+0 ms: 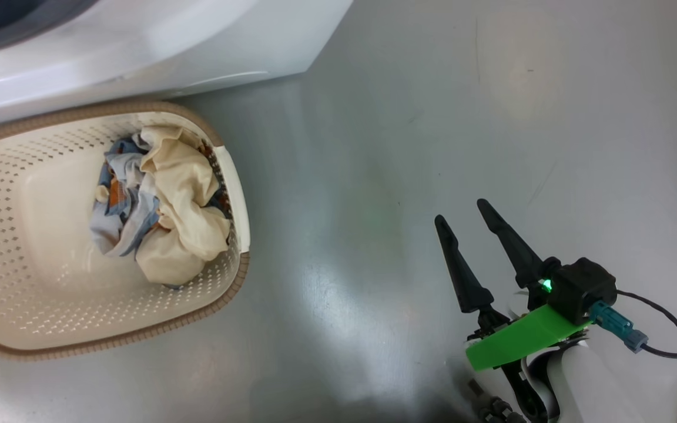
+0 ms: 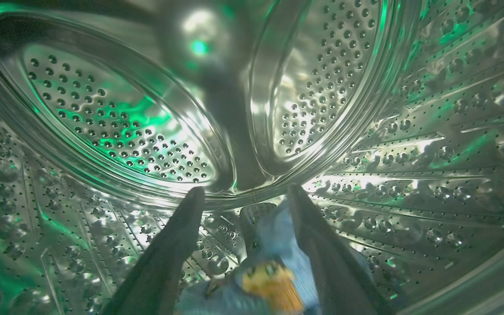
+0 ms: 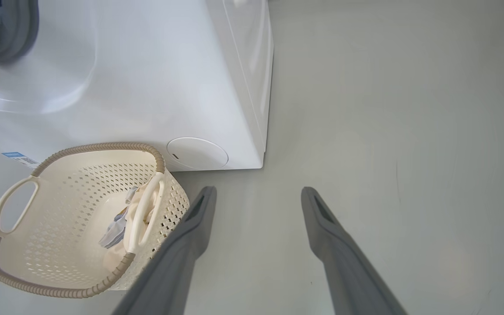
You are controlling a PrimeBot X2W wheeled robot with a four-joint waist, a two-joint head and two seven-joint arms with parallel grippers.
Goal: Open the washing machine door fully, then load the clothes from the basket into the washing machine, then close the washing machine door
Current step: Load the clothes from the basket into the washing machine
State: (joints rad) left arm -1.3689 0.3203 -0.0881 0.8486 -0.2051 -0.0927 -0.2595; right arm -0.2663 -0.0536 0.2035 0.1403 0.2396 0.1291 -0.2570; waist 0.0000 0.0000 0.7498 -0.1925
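1. Left gripper [image 2: 245,189] spread wide inside the drum [image 2: 116,122], blue garment [image 2: 278,249] lying between its fingers.
2. Clothes [image 1: 180,200] heaped in basket [image 1: 33,305]: light and limp, so pinch a raised fold.

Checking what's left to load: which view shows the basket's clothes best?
Head view: the clothes lie unobstructed in the basket, seen from above. Right wrist view: a basket handle partly hides them. Left wrist view faces the drum.
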